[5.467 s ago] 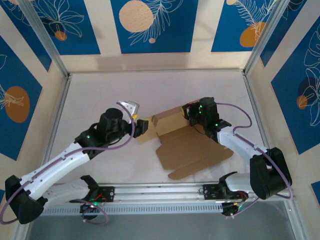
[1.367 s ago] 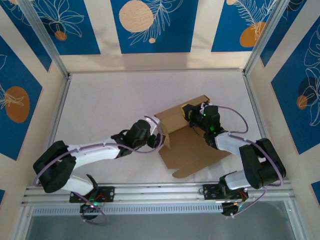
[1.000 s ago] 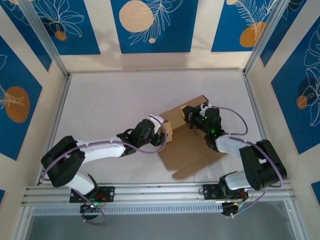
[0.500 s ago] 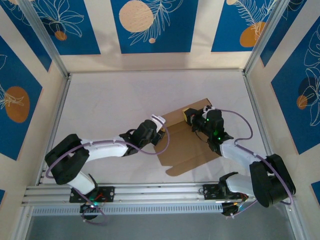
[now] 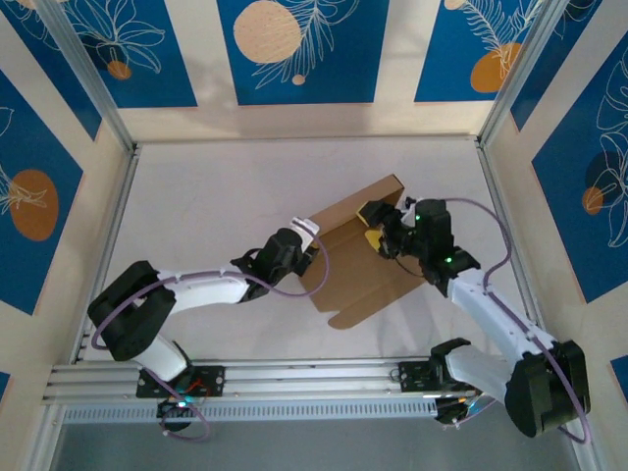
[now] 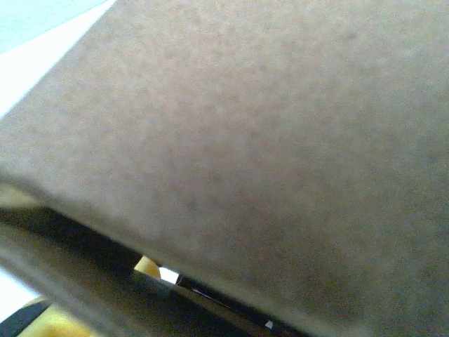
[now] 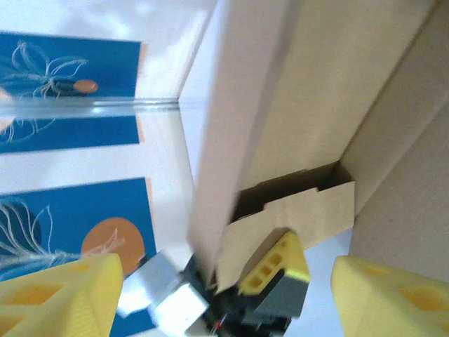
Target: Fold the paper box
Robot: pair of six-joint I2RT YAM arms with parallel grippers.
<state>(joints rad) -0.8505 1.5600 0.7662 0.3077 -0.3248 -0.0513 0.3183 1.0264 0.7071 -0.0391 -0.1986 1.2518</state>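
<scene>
The brown paper box (image 5: 368, 280) lies half folded in mid-table, its back panel (image 5: 353, 204) standing up. My left gripper (image 5: 306, 251) is at the box's left wall. In the right wrist view that wall (image 7: 224, 119) runs down into the left gripper, with one yellow finger (image 7: 277, 270) in front of a small side flap (image 7: 295, 214). Close cardboard (image 6: 266, 140) blocks the left wrist view. My right gripper (image 5: 378, 234) hovers inside the box near the back panel. It stands open (image 7: 224, 295), its yellow fingers (image 7: 56, 295) wide apart with nothing between them.
The white tabletop (image 5: 216, 196) is ringed by blue patterned walls (image 5: 294, 49) and metal posts (image 5: 510, 88). The front rail (image 5: 314, 378) carries both arm bases. A front flap of the box (image 5: 353, 314) lies flat towards the rail.
The box has slid and turned towards the back, and its back panel now stands higher. The right gripper has stayed near the back panel. The left gripper stays at the left wall.
</scene>
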